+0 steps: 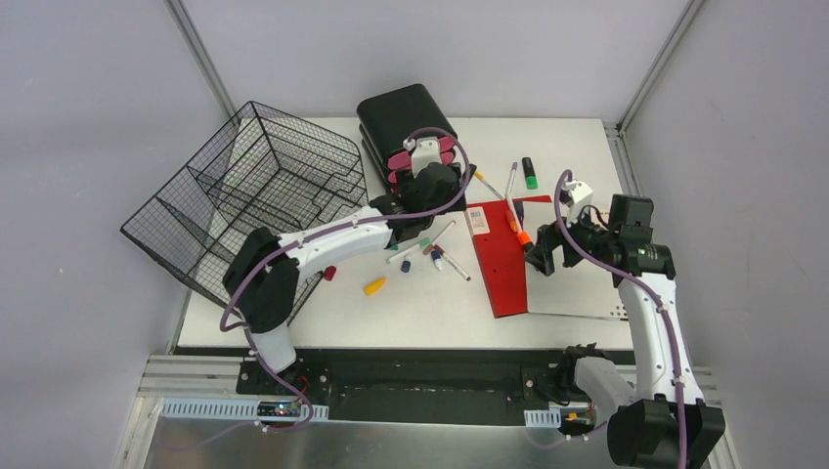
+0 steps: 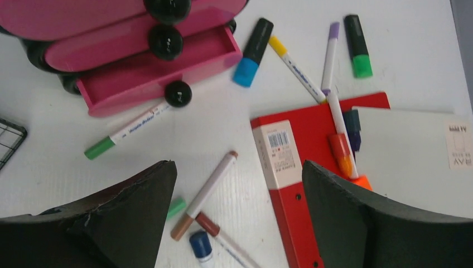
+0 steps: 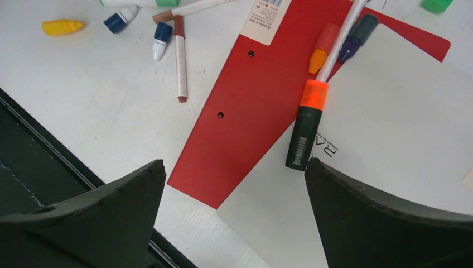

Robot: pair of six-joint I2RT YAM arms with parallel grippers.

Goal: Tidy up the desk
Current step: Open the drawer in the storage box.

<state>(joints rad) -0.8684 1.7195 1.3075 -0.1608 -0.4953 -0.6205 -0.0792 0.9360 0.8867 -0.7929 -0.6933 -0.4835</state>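
Looks barely started: the desk [image 1: 420, 313], spread ahead of both arm bases, carries loose markers [image 2: 203, 192], a red notebook [image 3: 251, 111] and an open pink drawer [image 2: 150, 78], wire basket [image 1: 254, 186] tipped at its left edge; left tool [image 2: 239, 167] and right tool [image 3: 234, 162] both gape wide, empty.

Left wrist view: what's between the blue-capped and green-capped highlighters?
Two white pens, per the left wrist view: a yellow-capped pen by the blue-capped highlighter, a purple-capped pen by the green-capped highlighter.
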